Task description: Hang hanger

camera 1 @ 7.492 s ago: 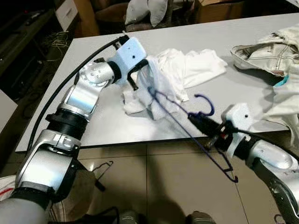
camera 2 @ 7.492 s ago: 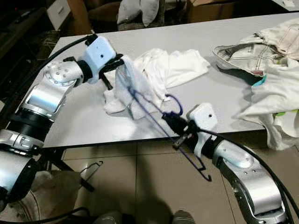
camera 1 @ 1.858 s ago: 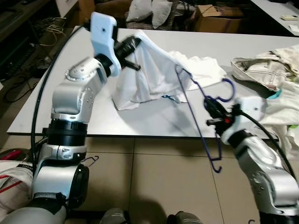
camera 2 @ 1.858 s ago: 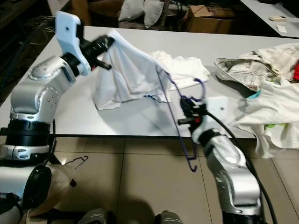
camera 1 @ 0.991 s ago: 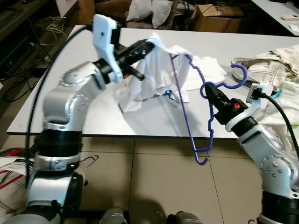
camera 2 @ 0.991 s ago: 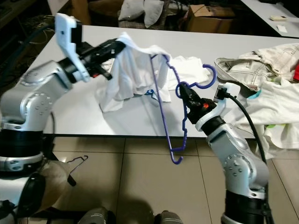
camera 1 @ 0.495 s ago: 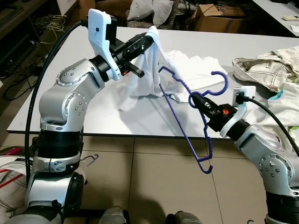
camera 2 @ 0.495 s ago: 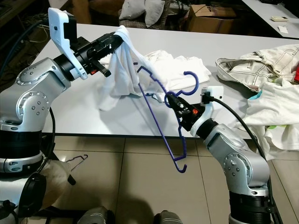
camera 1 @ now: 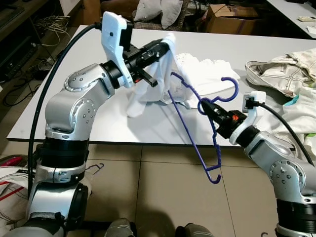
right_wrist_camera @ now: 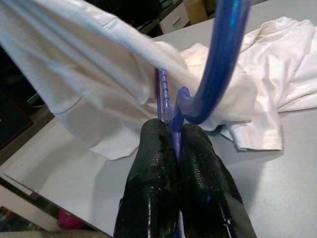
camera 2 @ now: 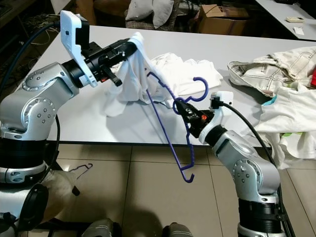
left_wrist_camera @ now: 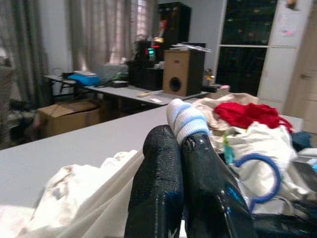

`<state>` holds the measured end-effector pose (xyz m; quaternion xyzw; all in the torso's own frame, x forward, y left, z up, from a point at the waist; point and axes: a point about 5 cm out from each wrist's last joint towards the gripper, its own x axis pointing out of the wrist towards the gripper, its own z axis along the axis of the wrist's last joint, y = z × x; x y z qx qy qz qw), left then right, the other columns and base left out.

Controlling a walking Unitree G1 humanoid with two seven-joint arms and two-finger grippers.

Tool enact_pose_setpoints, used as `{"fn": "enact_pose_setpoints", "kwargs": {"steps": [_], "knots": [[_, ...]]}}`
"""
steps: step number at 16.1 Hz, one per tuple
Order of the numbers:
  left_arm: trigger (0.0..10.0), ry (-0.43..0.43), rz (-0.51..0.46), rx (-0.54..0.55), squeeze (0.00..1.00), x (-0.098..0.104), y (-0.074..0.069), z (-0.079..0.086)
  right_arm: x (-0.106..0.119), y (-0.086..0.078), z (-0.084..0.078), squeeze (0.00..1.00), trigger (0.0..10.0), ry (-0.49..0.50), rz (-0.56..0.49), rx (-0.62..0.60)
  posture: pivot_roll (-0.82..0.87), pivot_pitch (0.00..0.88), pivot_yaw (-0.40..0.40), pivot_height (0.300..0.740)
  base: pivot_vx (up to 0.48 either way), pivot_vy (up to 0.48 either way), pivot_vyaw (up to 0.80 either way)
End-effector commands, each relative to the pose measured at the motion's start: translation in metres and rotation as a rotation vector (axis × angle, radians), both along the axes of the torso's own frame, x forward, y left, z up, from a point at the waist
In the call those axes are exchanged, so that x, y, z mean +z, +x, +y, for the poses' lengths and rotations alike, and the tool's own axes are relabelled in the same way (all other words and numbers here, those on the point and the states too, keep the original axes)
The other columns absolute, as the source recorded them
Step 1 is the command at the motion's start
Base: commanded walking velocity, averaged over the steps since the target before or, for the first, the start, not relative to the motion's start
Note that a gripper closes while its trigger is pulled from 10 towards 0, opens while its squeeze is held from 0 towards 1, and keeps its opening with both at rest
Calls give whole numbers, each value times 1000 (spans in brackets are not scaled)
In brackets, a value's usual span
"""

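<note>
I am easing my right claw [camera 1: 206,105], clamped on the neck of the blue plastic hanger [camera 1: 197,132], toward the white cotton shirt [camera 1: 165,74] pinched in my raised left claw [camera 1: 165,45], so its upper arm is sliding under the cloth above the desk [camera 1: 113,128].

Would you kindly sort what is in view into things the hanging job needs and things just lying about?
Job: purple hanger, pinched by right pincer; white garment, held up by left pincer.
Lying about: clothes pile, cardboard box, cushions.
</note>
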<state>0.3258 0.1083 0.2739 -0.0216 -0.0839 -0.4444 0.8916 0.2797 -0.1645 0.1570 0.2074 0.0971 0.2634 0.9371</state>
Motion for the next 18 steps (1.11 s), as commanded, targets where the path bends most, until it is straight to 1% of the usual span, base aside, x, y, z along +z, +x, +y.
{"fn": "enact_pose_setpoints", "kwargs": {"steps": [1, 3, 6, 8, 10, 11, 12, 13, 14, 15, 17, 18], "knots": [[0, 12, -17, -43, 0, 2, -6, -4, 5, 3, -4, 0, 10000, 0, -21, -33, -44, 0, -39, 740, 0, 0, 0], [0, 27, -3, -67, 0, -3, -8, -6, 8, 5, -10, 0, 10000, 52, -22, -71, -47, 0, -36, 740, 0, 0, 0], [0, 33, -7, -33, 0, -3, -5, -3, 10, 6, -13, 0, 10000, 103, -28, -87, -47, 0, -37, 740, 0, 0, 0], [0, 50, 8, 15, 0, -6, 0, 1, 13, 5, -12, 0, 10000, 120, -37, -81, -49, 0, -35, 740, 0, 0, 0], [0, 58, 24, 59, 0, -10, 4, 5, 16, 8, -13, 0, 10000, 151, -50, -127, -50, 0, -35, 740, 0, 0, 0], [0, 75, 26, 83, 0, -13, 6, 6, 18, 11, -15, 0, 10000, 179, -50, -154, -51, 0, -35, 740, 0, 0, 0], [0, 123, 21, 131, 0, -18, 9, 8, 21, 14, -15, 0, 10000, 235, -51, -181, -53, 0, -35, 740, 0, 0, 0], [0, 125, 19, 132, 0, -19, 10, 8, 23, 17, -15, 0, 10000, 273, -50, -199, -55, 0, -34, 740, 0, 0, 0], [0, 107, 16, 103, 0, -18, 8, 4, 25, 22, -17, 0, 10000, 325, -46, -248, -57, 0, -34, 740, 0, 0, 0], [0, 109, 15, 86, 0, -17, 6, 2, 26, 25, -19, 0, 10000, 353, -42, -274, -57, 0, -34, 740, 0, 0, 0], [0, 149, 29, 54, 0, -22, 4, 1, 29, 32, -19, 0, 10000, 414, -34, -288, -66, 0, -28, 740, 0, 0, 0], [0, 188, 50, 41, 0, -29, 3, 3, 32, 38, -14, 0, 10000, 431, -26, -264, -70, 0, -23, 740, 0, 0, 0]]}}
